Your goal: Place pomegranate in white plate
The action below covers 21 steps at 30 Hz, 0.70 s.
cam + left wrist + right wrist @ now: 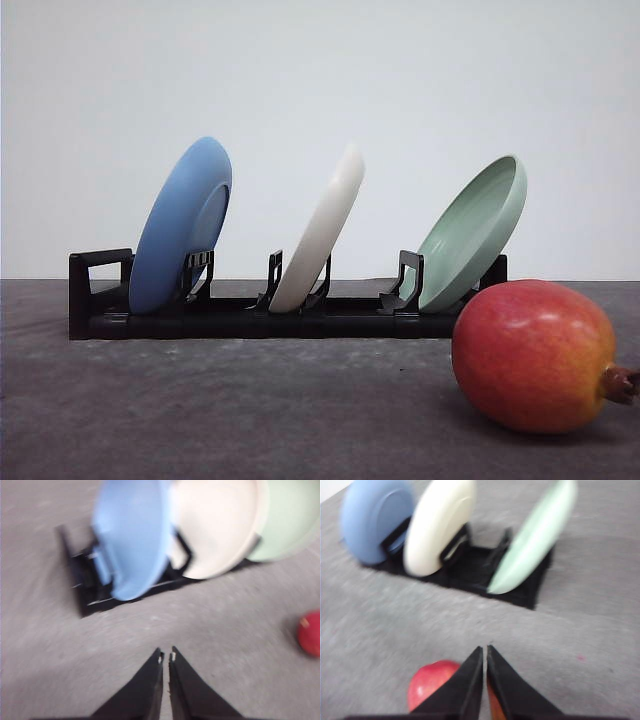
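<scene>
The pomegranate [533, 355] lies on the grey table at the front right, red with yellow-orange patches, its brown crown pointing right. The white plate [322, 228] stands on edge in the middle slot of a black rack [250, 318], leaning right. In the left wrist view my left gripper [166, 656] is shut and empty above bare table, with the white plate [215, 527] beyond it and the pomegranate [310, 633] off to one side. In the right wrist view my right gripper [485, 651] is shut and empty well clear of the pomegranate [429, 682], the white plate [437, 525] further ahead.
A blue plate [182, 225] fills the rack's left slot and a pale green plate [472, 232] its right slot, both leaning right. The grey table [250, 410] spreads in front of the rack, with a pale wall behind.
</scene>
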Tool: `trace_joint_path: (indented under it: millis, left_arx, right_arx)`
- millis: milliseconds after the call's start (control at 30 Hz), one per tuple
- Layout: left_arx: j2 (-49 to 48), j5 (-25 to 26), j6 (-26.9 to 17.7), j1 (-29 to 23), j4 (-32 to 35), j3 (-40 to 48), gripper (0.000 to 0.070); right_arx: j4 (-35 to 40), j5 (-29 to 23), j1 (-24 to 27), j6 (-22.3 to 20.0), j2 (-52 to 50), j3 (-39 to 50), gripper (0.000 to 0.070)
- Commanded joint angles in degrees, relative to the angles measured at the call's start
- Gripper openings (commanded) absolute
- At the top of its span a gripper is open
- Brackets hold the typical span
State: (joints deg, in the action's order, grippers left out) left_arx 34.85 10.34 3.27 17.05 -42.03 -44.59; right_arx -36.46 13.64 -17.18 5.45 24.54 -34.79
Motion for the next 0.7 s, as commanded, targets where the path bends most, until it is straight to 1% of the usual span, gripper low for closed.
trace_joint_path:
  millis: [0,67,133,233,267,300,433,533,667]
  left_arx:
    - [0.9,0.0,-4.0,1.4,0.7,-1.1,0.0003]
    - [1.5,0.0,-4.3,2.4,0.8,-1.1,0.0003]
    - [1.9,0.0,-4.3,2.9,1.1,-1.1,0.0027]
    - [1.8,0.6,-4.3,3.0,1.5,-1.1,0.0264]
    - [1.8,0.8,-4.3,3.0,1.6,-1.1,0.0318]
    - [1.8,1.2,-4.3,3.0,1.6,-1.1,0.035]
    - [1.8,4.0,-4.3,3.8,1.7,-1.1,0.0353]
    - [2.5,4.7,-4.3,5.2,2.7,-1.1,0.0353]
    - [4.8,4.6,-4.3,8.5,7.2,-1.1,0.0353]
  right_arx:
    - [0.8,-0.2,-0.9,-1.8,0.5,-0.8,0.0006]
    - [0.8,-0.1,-1.3,-1.9,0.5,-0.8,0.0007]
    - [0.9,-0.1,-1.3,-1.9,0.5,-0.8,0.0032]
    - [0.9,-0.2,-1.3,-1.8,0.5,-0.8,0.025]
    - [0.9,-0.2,-1.3,-1.8,0.4,-0.8,0.0289]
    - [0.9,-0.2,-1.3,-1.8,0.4,-0.8,0.0311]
    - [0.9,-0.2,-1.3,-1.6,0.4,-0.8,0.0311]
    - [0.9,-0.1,-1.3,-1.5,0.4,-0.8,0.0311]
    - [0.9,-0.1,-1.3,-1.4,0.4,-0.8,0.0311]
